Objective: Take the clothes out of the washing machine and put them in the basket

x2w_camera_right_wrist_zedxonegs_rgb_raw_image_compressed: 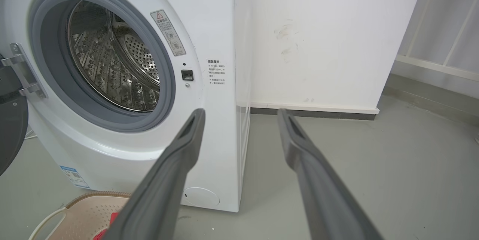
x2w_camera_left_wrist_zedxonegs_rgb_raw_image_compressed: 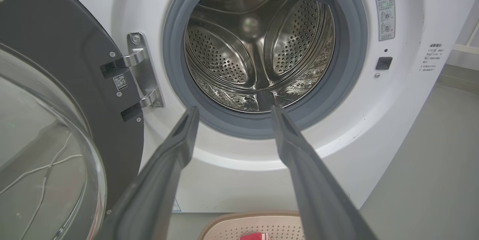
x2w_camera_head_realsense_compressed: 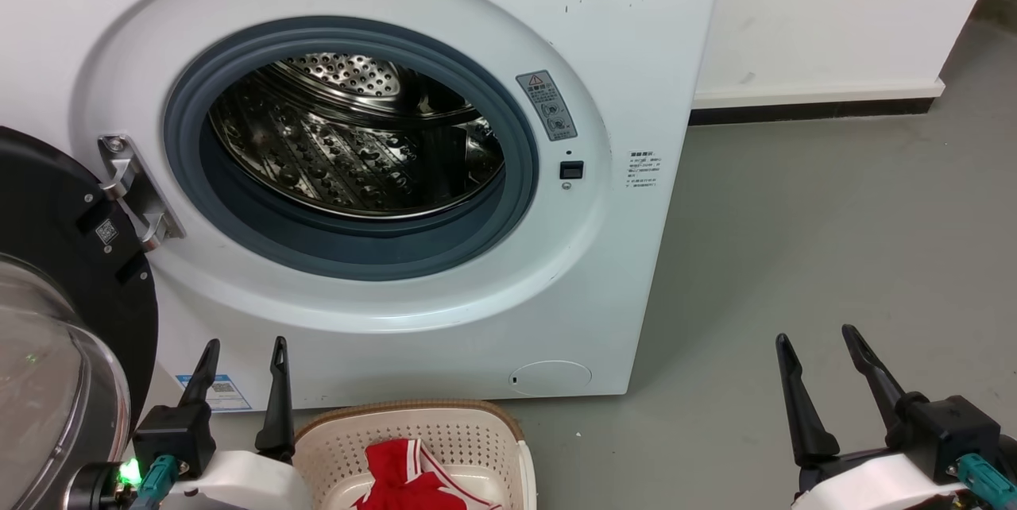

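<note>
The white washing machine stands with its black-rimmed glass door swung open to the left. Inside the grey rubber ring, the steel drum shows bare perforated metal. On the floor before the machine sits the cream basket with red clothes lying in it. A sliver of red shows in the basket in the left wrist view too. My left gripper hovers open just left of the basket. My right gripper is open over the floor at the right.
Grey floor stretches to the right of the machine, up to a white wall with a dark skirting. The open door crowds the left side beside my left arm.
</note>
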Tool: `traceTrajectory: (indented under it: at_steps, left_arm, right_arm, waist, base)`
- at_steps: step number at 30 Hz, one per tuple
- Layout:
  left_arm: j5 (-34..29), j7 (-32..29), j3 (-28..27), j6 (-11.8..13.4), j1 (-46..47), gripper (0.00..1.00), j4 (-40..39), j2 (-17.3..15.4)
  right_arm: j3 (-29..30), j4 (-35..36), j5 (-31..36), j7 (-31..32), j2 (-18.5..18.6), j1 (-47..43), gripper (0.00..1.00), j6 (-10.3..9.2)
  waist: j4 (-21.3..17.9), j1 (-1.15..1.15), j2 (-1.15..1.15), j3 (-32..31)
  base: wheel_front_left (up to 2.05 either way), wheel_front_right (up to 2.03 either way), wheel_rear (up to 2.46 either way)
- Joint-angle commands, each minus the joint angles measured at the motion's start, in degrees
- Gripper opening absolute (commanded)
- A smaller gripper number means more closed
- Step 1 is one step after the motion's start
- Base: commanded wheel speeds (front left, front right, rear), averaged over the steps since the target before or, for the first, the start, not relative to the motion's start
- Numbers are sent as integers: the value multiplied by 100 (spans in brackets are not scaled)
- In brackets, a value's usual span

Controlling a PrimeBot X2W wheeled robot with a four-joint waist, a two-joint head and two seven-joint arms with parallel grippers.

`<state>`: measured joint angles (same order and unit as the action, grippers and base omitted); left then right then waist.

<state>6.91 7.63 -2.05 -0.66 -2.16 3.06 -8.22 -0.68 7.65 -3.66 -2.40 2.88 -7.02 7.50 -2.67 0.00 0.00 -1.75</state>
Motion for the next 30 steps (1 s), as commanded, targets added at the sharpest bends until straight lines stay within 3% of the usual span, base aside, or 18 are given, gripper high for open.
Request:
traceTrajectory:
  at_steps: [1,3,4,8,30]
  left_arm:
    - [33,-16,5,14,-72,100,-33,-16]
    - [29,-19,10,9,-66,100,-36,-36]
    - [33,-10,0,14,0,0,-8,-25]
    - [89,-48,-17,10,-29,0,212,28]
    - [2460,-431,-139,-185,230,0,450,169]
  right_arm:
    - [-12,30,-17,-1,-1,-19,100,-2]
    - [-8,25,-13,-2,-1,-9,100,-3]
    - [-4,-2,-9,-1,0,-1,0,0]
    - [-20,-186,-74,-8,-2,-59,0,1]
    - [-8,-725,-2718,86,154,347,0,0]
  waist:
    - [-5,0,0,1]
    - [-9,0,0,3]
    - [-10,0,0,4]
    - [-11,0,0,6]
    - [38,0,0,39]
  base:
    - [0,0,0]
    - [0,0,0]
    - [0,0,0]
    - [0,0,0]
    - [0,0,0]
